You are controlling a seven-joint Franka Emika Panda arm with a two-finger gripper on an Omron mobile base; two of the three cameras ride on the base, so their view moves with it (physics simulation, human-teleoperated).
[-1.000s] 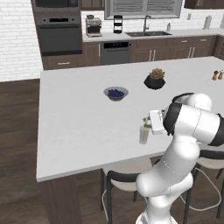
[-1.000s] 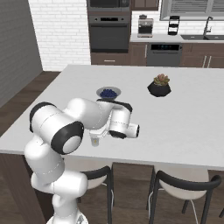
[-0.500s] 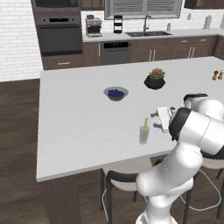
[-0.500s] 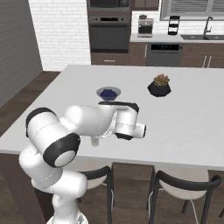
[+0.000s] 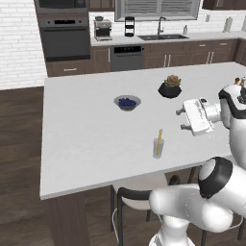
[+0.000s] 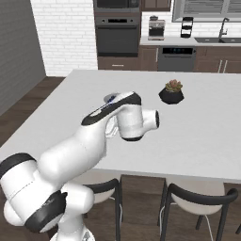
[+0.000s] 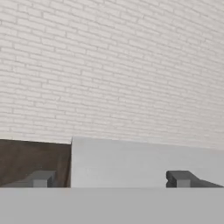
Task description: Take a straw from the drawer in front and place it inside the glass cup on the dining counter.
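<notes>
1. The straw [image 5: 159, 138] is seen standing in the glass cup [image 5: 158, 148] near the front edge of the dining counter [image 5: 86, 139] — its yellow top rises above the rim, tilted slightly.
2. The gripper [image 5: 183, 119] is shown apart from the cup, to its right and above the counter, with its jaws spread wide and nothing held between them.
3. The placement is judged done; the step in hand looks like a retreat. It is best carried out by lifting the hand up and away on the side clear of the cup, so that neither finger nor wrist brushes the straw's projecting end — a light tumbler could be tipped by a small knock.
4. In the left base view the cup, straw, bowl of blue contents [image 5: 127, 102] and potted succulent [image 5: 170, 87] are all laid out plainly.
5. In the right base view the cup's place is covered by the robot's forearm; the succulent [image 6: 172, 92] and the far ovens [image 6: 116, 28] are seen instead.
6. In the hand view the two finger tips [image 7: 40, 178] are seen set far apart, pointed level across a counter corner [image 7: 131, 162] at a white brick wall [image 7: 113, 65] — the hand is thus known to be aimed away from the cup.
</notes>
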